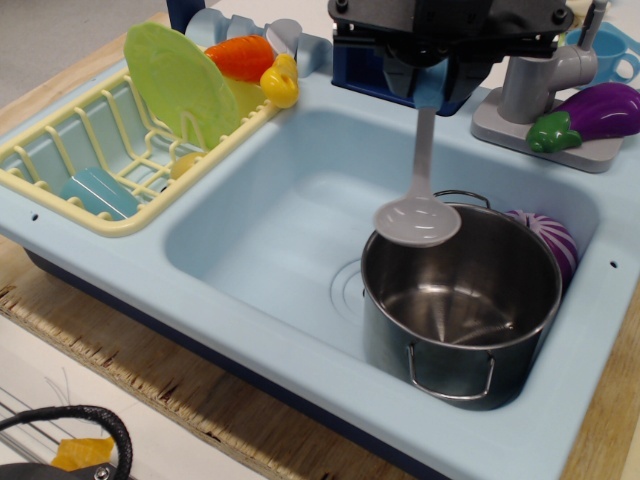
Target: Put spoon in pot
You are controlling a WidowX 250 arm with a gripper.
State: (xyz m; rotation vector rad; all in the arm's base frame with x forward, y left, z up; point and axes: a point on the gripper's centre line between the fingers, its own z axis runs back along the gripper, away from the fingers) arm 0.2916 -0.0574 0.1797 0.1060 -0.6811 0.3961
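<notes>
Above the blue toy sink (250, 230), the hand (432, 85) reaches down at a slant, pinching the spoon (418, 212) by its handle, its bowl hanging over the pot (455, 300) rim at 10 o'clock.

Toy kitchen play set on a wooden tabletop (90, 330).
A plastic blue sink (270, 250), grey faucet (545, 60), yellow dish rack (90, 160) and toy eggplant (600, 110) show it.
</notes>
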